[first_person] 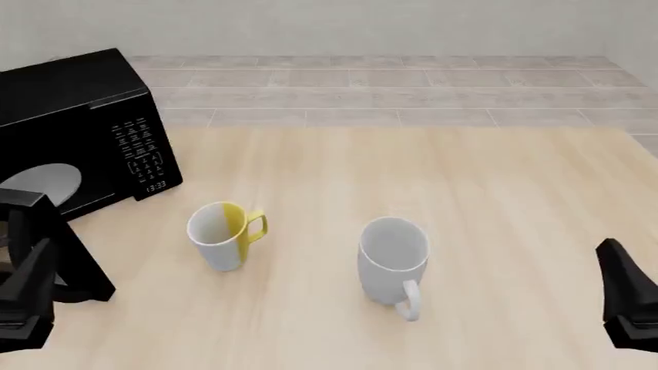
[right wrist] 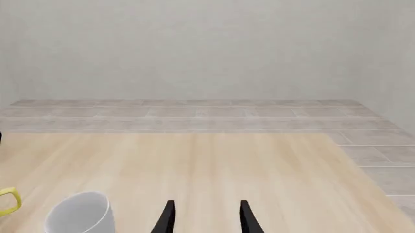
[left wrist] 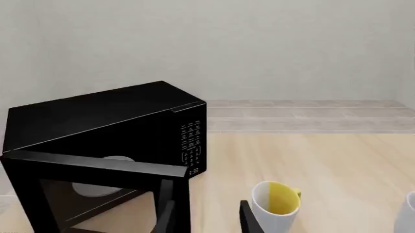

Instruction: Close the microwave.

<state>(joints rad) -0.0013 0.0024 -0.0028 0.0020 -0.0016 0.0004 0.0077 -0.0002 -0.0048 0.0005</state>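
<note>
The left gripper (left wrist: 206, 218) is the nearer one to the work: its two dark fingers (left wrist: 247, 221) stand apart with nothing between them, and the open door (left wrist: 97, 167) of the microwave (first_person: 77, 116) hangs just ahead of the one on the microwave side, its top edge running crosswise to the fingers' line. In the front view that door (first_person: 41, 247) juts out from the box toward the arms at the table's near left, close beside the left gripper (first_person: 26, 297). Closing it looks to call for a push on the door's outer face, swinging it away toward the box; the left arm seems plainly the one for that. Just off the other left finger stands a mug (left wrist: 277, 204) with yellow inside, close enough that a wide sweep could clip it. Beyond the door, the grey plate (left wrist: 97, 182) shows in the cavity, and the keypad (left wrist: 191, 145) faces out past it. The right gripper (right wrist: 206, 217) sits well apart from the microwave, fingers likewise spread and empty, with a white mug (right wrist: 81, 213) just beside them. Bare table (right wrist: 214, 165) lies beyond.
</note>
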